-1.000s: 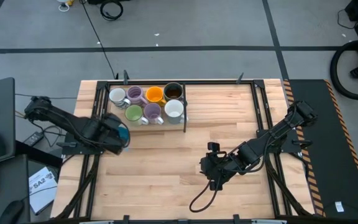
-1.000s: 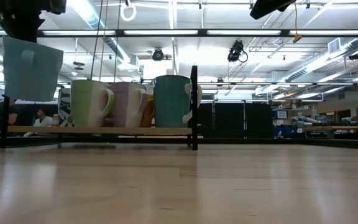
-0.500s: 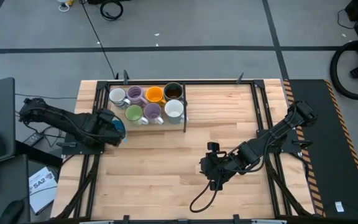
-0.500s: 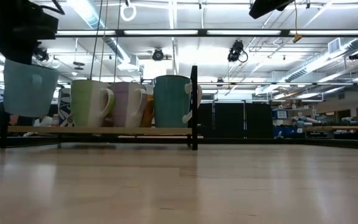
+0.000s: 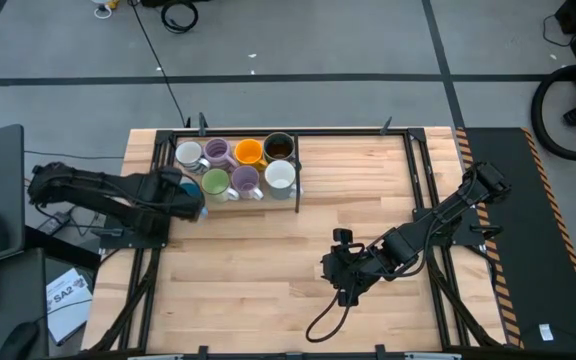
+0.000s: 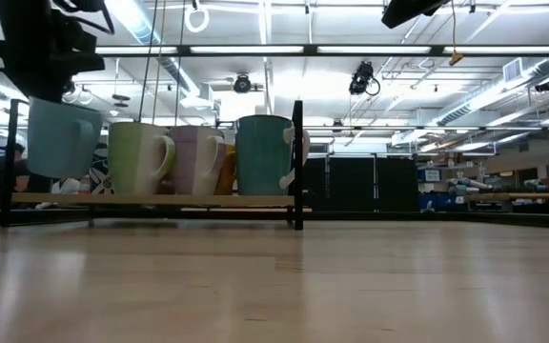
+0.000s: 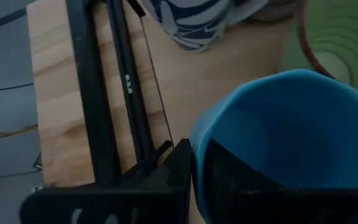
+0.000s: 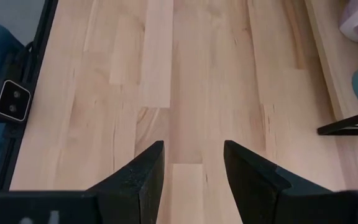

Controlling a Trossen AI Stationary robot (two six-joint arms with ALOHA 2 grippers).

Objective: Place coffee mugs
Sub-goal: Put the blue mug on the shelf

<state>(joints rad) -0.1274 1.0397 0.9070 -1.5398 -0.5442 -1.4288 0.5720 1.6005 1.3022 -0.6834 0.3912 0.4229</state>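
Observation:
My left gripper (image 5: 182,193) is shut on the blue mug (image 6: 61,139) and hangs just above the left near corner of the wooden tray (image 6: 189,199). The tray holds seven mugs, standing on their bases: white with blue pattern (image 5: 189,155), purple (image 5: 217,152), orange (image 5: 249,151) and dark grey (image 5: 279,147) in the far row, green (image 5: 215,183), purple (image 5: 245,180) and white (image 5: 280,176) in the near row. In the left wrist view the blue mug (image 7: 284,134) sits beside the green mug (image 7: 344,37). My right gripper (image 5: 342,278) is open over bare table, right of centre. My left gripper holds the blue mug by its rim (image 7: 195,144), one finger inside (image 7: 232,180) the cup and one outside (image 7: 174,177). The fingers come from above, pointing down. The mug hangs nearly upright below them, lifted clear, its base a little above the tray.
A black rack frame (image 5: 298,170) stands around the tray, with a post (image 6: 298,162) at its right end. Black rails (image 7: 114,93) run along the table's left edge next to the blue mug. Bare wood (image 5: 268,250) stretches between the tray and my right gripper (image 8: 191,163).
My left gripper has carried the blue mug toward the table's far edge and the tray, and down. The mug was tilted and higher a second ago; now it hangs nearly upright beside the green mug. The right arm has kept still.

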